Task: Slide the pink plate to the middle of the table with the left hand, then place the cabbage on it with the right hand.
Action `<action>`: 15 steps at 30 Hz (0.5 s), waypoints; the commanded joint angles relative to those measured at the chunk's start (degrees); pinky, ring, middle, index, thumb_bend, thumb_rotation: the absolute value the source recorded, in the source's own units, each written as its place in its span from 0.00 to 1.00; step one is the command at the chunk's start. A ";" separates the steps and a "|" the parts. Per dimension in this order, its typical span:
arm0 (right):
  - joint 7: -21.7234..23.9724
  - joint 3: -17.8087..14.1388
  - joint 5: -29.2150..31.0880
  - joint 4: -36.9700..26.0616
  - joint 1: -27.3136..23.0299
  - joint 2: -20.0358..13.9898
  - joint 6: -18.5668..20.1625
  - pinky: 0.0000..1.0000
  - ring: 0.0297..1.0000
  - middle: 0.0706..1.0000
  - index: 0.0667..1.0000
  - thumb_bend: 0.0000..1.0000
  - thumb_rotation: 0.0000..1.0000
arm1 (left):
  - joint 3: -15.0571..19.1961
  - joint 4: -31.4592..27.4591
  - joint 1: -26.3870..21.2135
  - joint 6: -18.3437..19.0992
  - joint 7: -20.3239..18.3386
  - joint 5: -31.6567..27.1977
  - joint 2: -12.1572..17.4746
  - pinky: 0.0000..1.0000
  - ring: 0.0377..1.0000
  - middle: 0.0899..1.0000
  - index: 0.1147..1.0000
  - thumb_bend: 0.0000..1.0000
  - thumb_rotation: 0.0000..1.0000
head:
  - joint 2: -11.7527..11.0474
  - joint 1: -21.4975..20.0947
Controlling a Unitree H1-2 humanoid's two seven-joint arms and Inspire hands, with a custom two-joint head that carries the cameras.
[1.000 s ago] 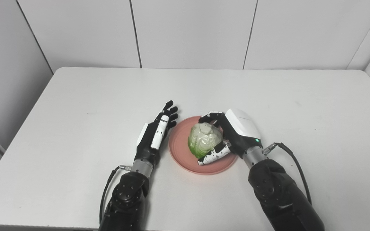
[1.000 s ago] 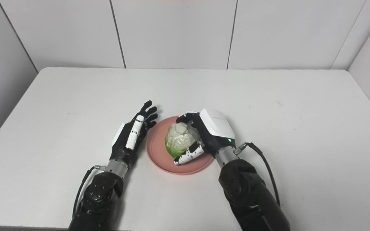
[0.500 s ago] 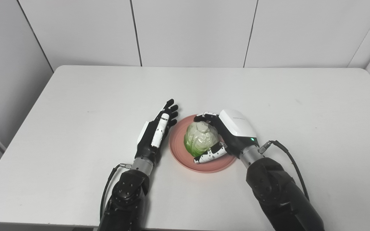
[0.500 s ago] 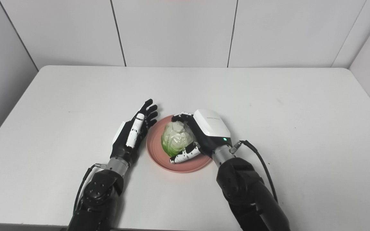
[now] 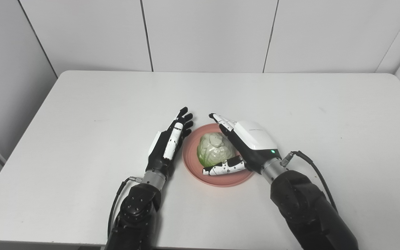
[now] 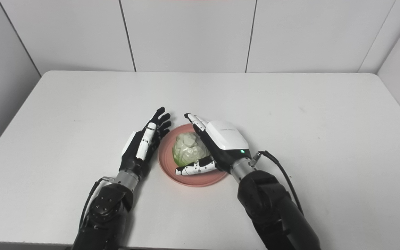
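The pink plate [image 5: 193, 165] lies near the middle of the white table, toward its front. A pale green cabbage [image 5: 214, 150] rests on the plate. My right hand [image 5: 247, 144] is open just right of the cabbage, fingers stretched out past its far side and thumb lying along its near side. My left hand [image 5: 168, 144] is open too, fingers straight, standing edge-on against the plate's left rim.
The white table [image 5: 82, 114] has grey wall panels behind it and a wall close on the left. A black cable [image 5: 316, 175] loops out from my right wrist.
My right hand's fingers have uncurled off the cabbage, which rests on the plate. The left hand has stayed put. The camera tilted slightly after the oldest frames.
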 commanded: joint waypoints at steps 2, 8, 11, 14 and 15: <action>0.57 -1.12 0.26 -3.98 -1.72 -0.38 -1.56 0.89 0.92 0.95 0.98 1.00 0.55 | -0.73 0.51 0.58 0.57 -1.21 -0.29 -0.10 0.90 0.92 0.93 0.93 0.37 1.00 | -0.03 -0.19; 0.35 -3.26 1.64 -8.31 -0.38 -0.97 -2.59 0.88 0.92 0.96 1.00 1.00 0.58 | -0.69 -1.03 1.17 1.14 -1.30 -0.50 0.05 0.89 0.92 0.93 0.92 0.36 1.00 | -0.05 -0.69; -4.41 -6.73 4.25 -10.65 1.75 -0.47 -5.24 0.82 0.90 0.95 1.00 1.00 0.60 | -0.56 -2.70 2.20 1.65 -1.50 -0.98 0.29 0.92 0.93 0.93 0.92 0.39 1.00 | -0.11 -0.70; -9.91 -9.61 6.04 -11.31 3.78 0.69 -9.14 0.72 0.86 0.93 0.97 1.00 0.59 | -0.13 -4.04 3.24 1.81 -1.10 -0.86 0.40 0.93 0.93 0.93 0.92 0.40 1.00 | -0.17 -0.88; -11.56 -10.54 6.92 -11.42 4.46 1.12 -10.36 0.70 0.85 0.92 0.96 0.99 0.58 | 0.02 -4.51 3.61 1.74 -0.85 -0.57 0.42 0.92 0.92 0.93 0.92 0.40 1.00 | -0.28 -0.99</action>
